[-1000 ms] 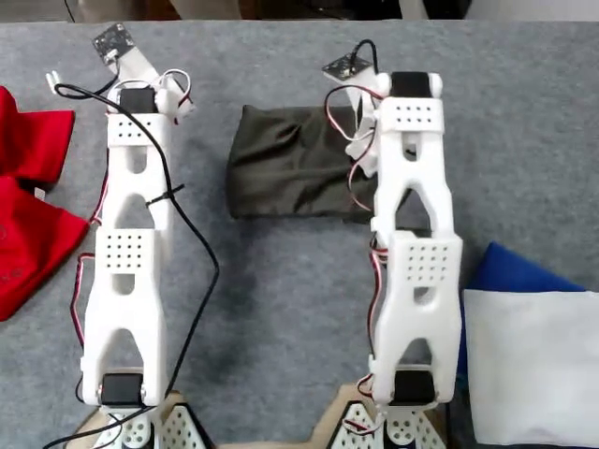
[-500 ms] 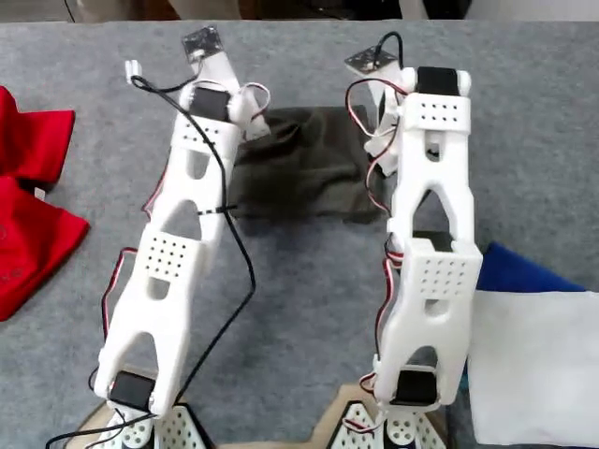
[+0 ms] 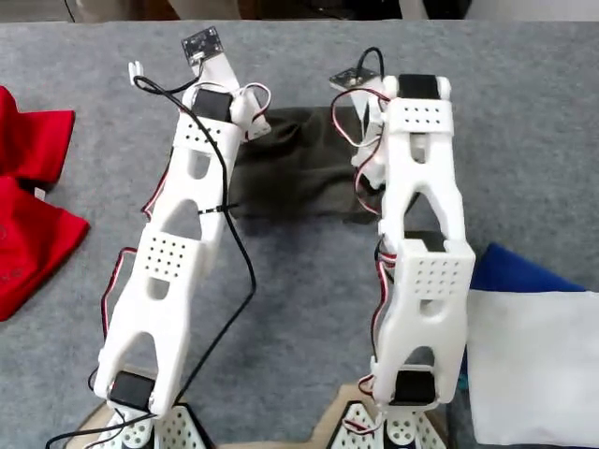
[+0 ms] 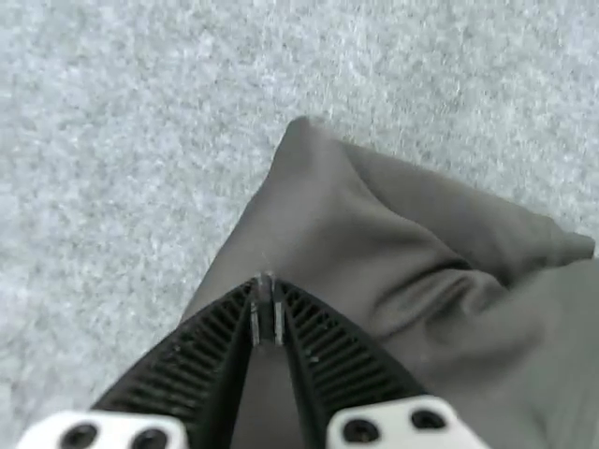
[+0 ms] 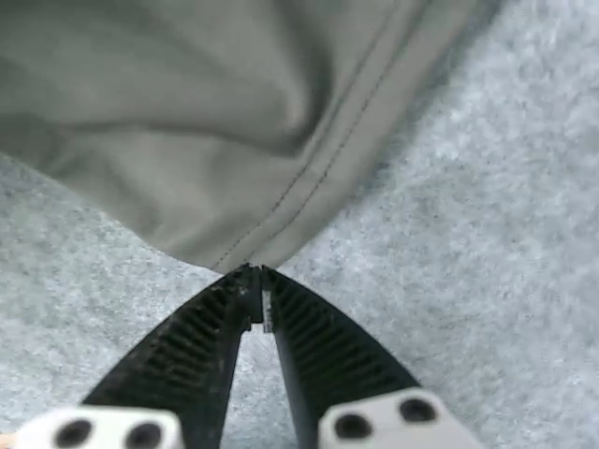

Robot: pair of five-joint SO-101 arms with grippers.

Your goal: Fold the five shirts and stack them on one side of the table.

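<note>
- The left gripper has its jaws pressed together, with nothing between them, above the dark olive shirt.
- The cloth lies on the table below and ahead of the left jaws and ends in a pointed corner. More of the shirt spreads off to one side of them in soft creases.
- The grey table shows bare beyond that corner and along the other side of the left jaws.
- The right gripper is also closed tight, its jaws empty above the table by a stitched hem corner of the shirt.
- Ahead of the right jaws the shirt fans out wide, with the double seam line running away from that corner. Grey table lies beside and under the jaws.
- In the high view the shirt lies between the two sets of jaws. The left arm leans in over one end of it and the right arm stands over the other.
- Red cloth lies well apart from the left jaws, on their outer side at the table's edge.
- A folded white shirt rests on a blue shirt, well back from the right jaws and beside that arm's base.
</note>
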